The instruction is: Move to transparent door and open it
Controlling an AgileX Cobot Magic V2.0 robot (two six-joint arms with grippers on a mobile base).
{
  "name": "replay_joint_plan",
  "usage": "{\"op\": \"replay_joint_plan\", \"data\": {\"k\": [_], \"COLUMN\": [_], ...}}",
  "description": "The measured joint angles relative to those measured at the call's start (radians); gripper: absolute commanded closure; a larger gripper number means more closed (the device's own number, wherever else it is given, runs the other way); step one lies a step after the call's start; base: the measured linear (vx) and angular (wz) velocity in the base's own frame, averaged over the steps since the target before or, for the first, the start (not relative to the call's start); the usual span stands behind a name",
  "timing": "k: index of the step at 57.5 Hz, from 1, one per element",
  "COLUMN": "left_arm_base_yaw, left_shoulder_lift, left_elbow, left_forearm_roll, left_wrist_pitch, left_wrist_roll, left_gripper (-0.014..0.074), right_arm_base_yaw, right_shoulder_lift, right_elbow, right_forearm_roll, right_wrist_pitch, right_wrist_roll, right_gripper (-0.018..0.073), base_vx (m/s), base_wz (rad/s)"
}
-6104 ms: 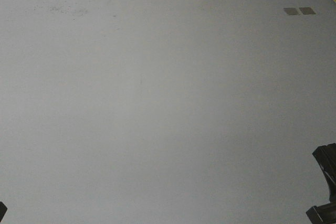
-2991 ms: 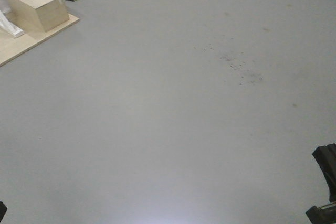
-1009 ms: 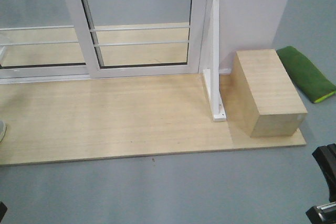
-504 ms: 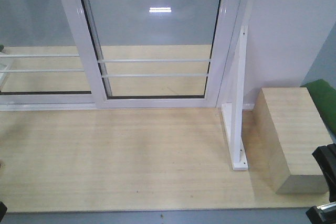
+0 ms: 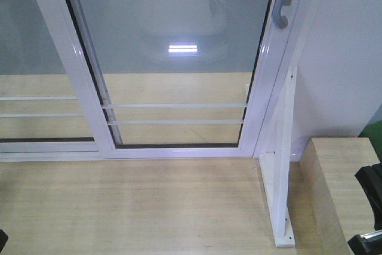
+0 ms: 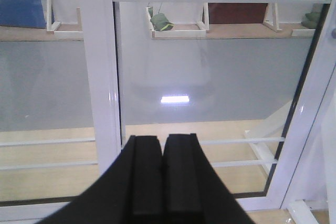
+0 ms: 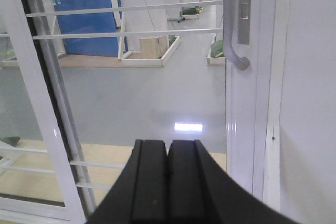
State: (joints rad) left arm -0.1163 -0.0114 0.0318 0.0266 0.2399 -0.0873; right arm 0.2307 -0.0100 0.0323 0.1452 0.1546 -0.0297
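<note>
- Transparent door (image 5: pixel 173 58): you have it straight ahead, clear glass in a white frame with thin horizontal bars, shut against the right-hand post.
- Pull handle (image 7: pixel 234 30): grey and curved, on the door's right stile; you see it above and right of the right fingers, apart from them.
- Left fingers (image 6: pixel 146 177): pressed together, gripping nothing, aimed at the glass.
- Right fingers (image 7: pixel 149 182): pressed together, gripping nothing.
- Handle-less glass panel (image 5: pixel 30 46): left of the door.
- White bracket (image 5: pixel 280 207): at the right post's foot.
- Wooden box (image 5: pixel 340 189): just right of the bracket.
</note>
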Motion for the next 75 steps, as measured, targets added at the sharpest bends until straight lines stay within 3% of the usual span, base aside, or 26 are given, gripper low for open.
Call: {"op": "replay_joint_plan", "data": {"k": [75], "left_arm_base_yaw": [0.0], "left_shoulder_lift": [0.0], "left_elbow": [0.0], "left_forearm_roll": [0.0], "left_wrist_pitch": [0.001], "left_wrist_roll": [0.0], "left_gripper": [0.0603], "right_arm_base_yaw": [0.0], "right_shoulder_lift": [0.005], "right_elbow": [0.0], "right_forearm_roll": [0.0], "right_wrist_pitch": [0.0], "right_wrist_roll": [-0.001], "right_gripper": [0.0564], "base_vx": [0.13], "base_wz": [-0.01]}}
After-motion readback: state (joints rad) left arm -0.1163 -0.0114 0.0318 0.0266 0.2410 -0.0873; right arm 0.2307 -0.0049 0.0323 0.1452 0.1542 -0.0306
